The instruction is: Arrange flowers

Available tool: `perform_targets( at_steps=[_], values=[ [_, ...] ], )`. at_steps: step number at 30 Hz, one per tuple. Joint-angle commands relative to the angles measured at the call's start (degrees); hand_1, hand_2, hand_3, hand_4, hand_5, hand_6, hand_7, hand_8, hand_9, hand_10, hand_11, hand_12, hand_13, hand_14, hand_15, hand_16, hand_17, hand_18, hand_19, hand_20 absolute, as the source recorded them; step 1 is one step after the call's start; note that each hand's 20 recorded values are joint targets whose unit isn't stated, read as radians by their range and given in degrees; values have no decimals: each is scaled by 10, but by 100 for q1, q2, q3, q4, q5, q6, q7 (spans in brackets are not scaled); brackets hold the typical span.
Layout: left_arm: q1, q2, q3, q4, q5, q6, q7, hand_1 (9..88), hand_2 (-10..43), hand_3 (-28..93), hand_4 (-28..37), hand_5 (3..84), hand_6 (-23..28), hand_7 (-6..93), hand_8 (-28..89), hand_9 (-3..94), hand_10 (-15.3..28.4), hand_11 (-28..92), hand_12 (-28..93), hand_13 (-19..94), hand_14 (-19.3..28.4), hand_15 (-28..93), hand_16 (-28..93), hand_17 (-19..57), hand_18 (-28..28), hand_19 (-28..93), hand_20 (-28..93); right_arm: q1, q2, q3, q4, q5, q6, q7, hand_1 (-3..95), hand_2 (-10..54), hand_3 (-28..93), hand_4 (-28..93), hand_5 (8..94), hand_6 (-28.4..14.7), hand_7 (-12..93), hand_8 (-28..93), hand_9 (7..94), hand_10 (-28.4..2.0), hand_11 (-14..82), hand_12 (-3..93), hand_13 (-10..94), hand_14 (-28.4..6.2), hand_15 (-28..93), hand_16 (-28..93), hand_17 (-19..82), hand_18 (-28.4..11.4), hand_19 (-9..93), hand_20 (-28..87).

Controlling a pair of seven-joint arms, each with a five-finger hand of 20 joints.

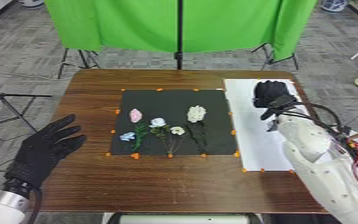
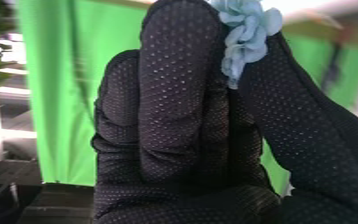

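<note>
pinching a pale blue, ruffle-petalled flower (image 2: 245,40) between thumb and fingers of the black-gloved right hand (image 1: 269,92), above the long white sheet (image 1: 260,157) near the right edge of the brown wooden table (image 1: 167,187). likely to slip or twist if gripped just by the smooth outer petals; likely to crush if squeezed harder. at risk, too, of tipping over on release if let go before lying flat, or of dragging the sheet askew if lowered too far.

in the head view, to be seen: the sheet and, left of it, a square black mat (image 1: 162,100) bearing a pink oval bloom (image 1: 135,115) and a white clustered bloom (image 1: 197,113); near the table's left edge, the black-gloved left hand (image 1: 35,152), spread wide and holding nothing. in the right wrist view, to be read closely: petals against thumb and fingertip, with the stem's lie impossible to tell.
</note>
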Motion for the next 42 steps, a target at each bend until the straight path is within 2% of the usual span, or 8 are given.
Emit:
perform_targets(
  at_steps=[1,17,20,24,27,32,38,42],
  values=[
    [35,-32,21,29,15,-47,-39,262,1,713,-261,345,21,246,-115,298,130,306,136,267,158,469,-23,-74,233,539,98,-764,-262,-135,-928,-560,-254,-619,514,-95,811,-283,780,23,355,-103,936,-18,123,373,937,22,289,319,412,-123,761,320],
    [33,-54,2,39,11,-62,-55,263,1,711,-262,346,21,246,-115,298,129,307,136,267,158,470,-25,-74,234,540,98,-1061,-497,-310,-1173,-525,-506,-812,496,-95,806,-283,758,28,372,-106,932,-19,96,392,917,17,261,349,380,-128,752,327],
    [41,-51,0,41,8,-60,-55,262,1,712,-262,346,21,246,-115,297,129,308,136,267,158,470,-24,-74,234,540,98,-1098,-519,-303,-1190,-526,-620,-790,435,-95,794,-283,727,20,385,-114,893,-28,138,361,888,6,282,315,357,-131,740,337],
    [58,-68,-12,38,10,-74,-62,262,1,712,-262,345,21,247,-115,297,129,308,136,268,158,470,-24,-74,233,539,98,-1192,-578,-214,-1242,-171,-811,-822,338,-95,812,-283,706,18,330,-107,813,-67,283,226,844,-19,329,238,332,-139,720,355],
    [71,-70,-15,38,11,-67,-45,262,1,712,-261,346,21,247,-115,298,129,308,136,268,158,470,-24,-74,233,539,98,-1204,-626,-203,-1242,-143,-766,-835,277,-95,835,-283,707,16,303,-194,800,-74,291,216,836,-26,336,228,325,-148,716,361],
    [35,-68,-7,47,9,-88,-72,261,1,713,-261,346,21,246,-115,297,130,307,136,267,158,470,-25,-74,233,539,98,-1219,-713,-109,-1331,240,-734,-692,209,-72,817,-283,682,5,291,-191,773,-83,298,216,824,-35,340,227,313,-155,716,366],
    [24,-73,-14,55,10,-90,-62,262,2,710,-261,346,21,246,-115,297,129,308,136,266,158,470,-25,-74,233,539,98,-1292,-810,113,-1560,757,-478,-386,137,-46,795,-283,573,-34,248,-169,646,-104,302,208,766,-60,377,205,281,-175,718,379],
    [-2,-81,-10,61,11,-89,-63,262,1,711,-260,345,21,246,-115,297,129,308,136,266,159,470,-25,-74,233,539,98,-1495,-1045,717,-1850,1601,-847,-406,101,-43,806,-283,455,-57,244,-165,468,-122,274,200,609,-87,424,157,224,-186,699,377]
  ],
)
